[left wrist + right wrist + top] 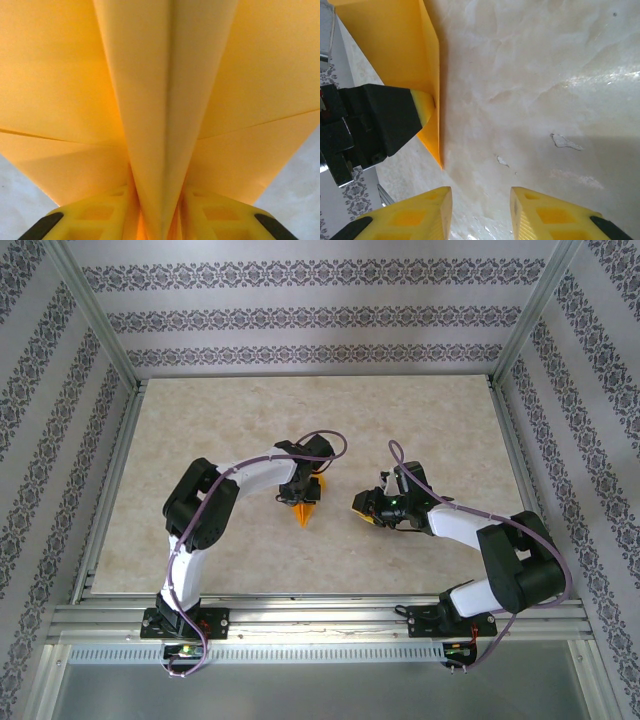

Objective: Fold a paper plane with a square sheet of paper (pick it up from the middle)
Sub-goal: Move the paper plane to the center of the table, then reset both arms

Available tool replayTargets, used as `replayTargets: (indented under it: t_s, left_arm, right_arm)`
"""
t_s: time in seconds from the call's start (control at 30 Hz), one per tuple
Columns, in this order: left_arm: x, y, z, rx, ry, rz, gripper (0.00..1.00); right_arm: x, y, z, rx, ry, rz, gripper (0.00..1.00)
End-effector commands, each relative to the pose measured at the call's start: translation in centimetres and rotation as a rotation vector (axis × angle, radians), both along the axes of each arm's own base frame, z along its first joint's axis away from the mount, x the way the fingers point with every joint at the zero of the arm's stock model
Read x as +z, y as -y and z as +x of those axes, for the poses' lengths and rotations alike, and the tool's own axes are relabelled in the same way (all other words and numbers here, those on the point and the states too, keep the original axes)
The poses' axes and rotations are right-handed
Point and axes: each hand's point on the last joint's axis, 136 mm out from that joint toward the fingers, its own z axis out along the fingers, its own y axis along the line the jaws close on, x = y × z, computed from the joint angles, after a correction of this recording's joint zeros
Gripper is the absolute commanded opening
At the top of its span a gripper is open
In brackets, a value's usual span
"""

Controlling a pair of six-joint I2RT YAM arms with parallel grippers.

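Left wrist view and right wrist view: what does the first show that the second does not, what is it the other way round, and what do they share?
Left wrist view, not the right: the centre ridge of the paper plane between the left gripper's opening fingers, with both wings spreading out. Right wrist view, not the left: the open right gripper over the table, holding nothing, and pale scuffs on the surface. Both: orange paper and some of the marbled table top.

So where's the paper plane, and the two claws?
paper plane (170, 100): left wrist view, on its centre fold.
left gripper (160, 222): left wrist view, between its yellow fingers opening around the fold.
right gripper (481, 200): right wrist view, gap between its open yellow fingertips.
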Motion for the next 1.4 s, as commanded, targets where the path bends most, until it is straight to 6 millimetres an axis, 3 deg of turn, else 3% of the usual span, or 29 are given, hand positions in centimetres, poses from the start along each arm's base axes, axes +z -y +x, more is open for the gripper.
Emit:
replayTargets:
  t_s: [0.0, 0.43, 0.7, 1.0, 1.17, 1.3, 1.37]
  left_arm:
    - [-1.3, -1.0, 0.1, 0.032, -0.021, 0.07, 0.34]
    - [-0.7, 0.0, 1.5, -0.011, -0.012, 0.076, 0.4]
    - [3.7, 0.7, 2.2, -0.006, 0.077, -0.001, 0.42]
    - [8.1, 0.6, 2.5, 0.007, 0.168, -0.058, 0.51]
    - [12.8, -0.7, 2.9, -0.004, 0.375, -0.105, 0.52]
    - [16.6, -4.2, 2.5, 0.002, 0.607, -0.072, 0.72]
    - [17.9, -6.6, 2.0, 0.026, 0.717, -0.032, 0.89]
  right_arm:
    - [-0.1, 0.1, 0.0, 0.018, 0.008, 0.002, 0.36]
    - [0.3, 0.5, 0.0, 0.008, 0.018, 0.006, 0.36]
    - [1.7, 1.7, 0.2, -0.019, 0.071, -0.022, 0.36]
    - [3.6, 3.7, 0.9, -0.072, 0.131, -0.025, 0.37]
    - [6.4, 7.1, 1.8, -0.136, 0.27, -0.129, 0.43]
    - [9.0, 11.8, 2.5, -0.2, 0.45, -0.398, 0.56]
    - [9.9, 14.2, 2.9, -0.232, 0.538, -0.55, 0.7]
